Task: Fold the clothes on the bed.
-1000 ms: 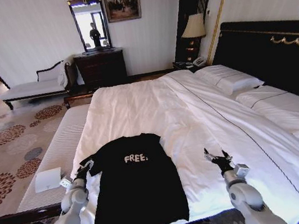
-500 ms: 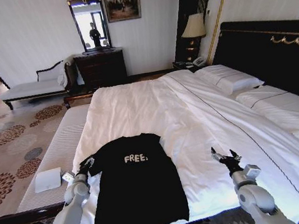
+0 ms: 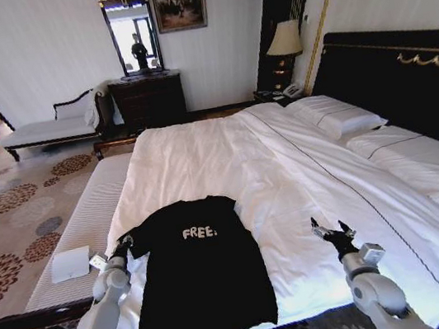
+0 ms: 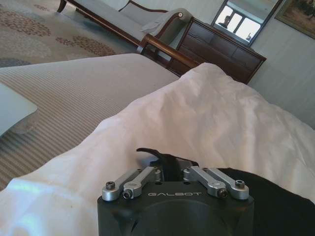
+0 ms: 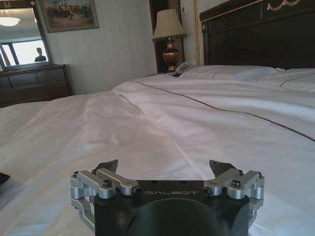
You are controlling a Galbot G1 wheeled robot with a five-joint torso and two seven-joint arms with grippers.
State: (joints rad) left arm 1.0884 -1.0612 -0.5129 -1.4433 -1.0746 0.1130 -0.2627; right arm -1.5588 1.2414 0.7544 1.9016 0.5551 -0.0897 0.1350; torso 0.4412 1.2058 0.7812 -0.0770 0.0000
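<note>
The clothes are one black T-shirt (image 3: 204, 275) with white "FREE!" lettering, lying flat on its back at the near left of the bed (image 3: 201, 151), hem toward me. My left gripper (image 3: 122, 247) is at the shirt's left sleeve, by the bed's left edge. In the left wrist view that gripper (image 4: 170, 164) is shut with a fold of the black sleeve (image 4: 275, 196) pinched between its fingers. My right gripper (image 3: 332, 228) hovers open over bare white duvet to the right of the shirt, apart from it. In the right wrist view its jaws (image 5: 167, 167) stand wide with nothing between them.
A pale striped bench (image 3: 79, 228) runs along the bed's left side with a small white box (image 3: 70, 264) on it. Pillows (image 3: 337, 116) and a dark headboard (image 3: 406, 76) lie to the right. A chaise (image 3: 51, 128), dresser (image 3: 148, 100) and lamp (image 3: 284, 41) stand along the far wall.
My right gripper has drifted a little to the right, away from the shirt. The left gripper stays at the sleeve, shifted slightly. The shirt lies as before.
</note>
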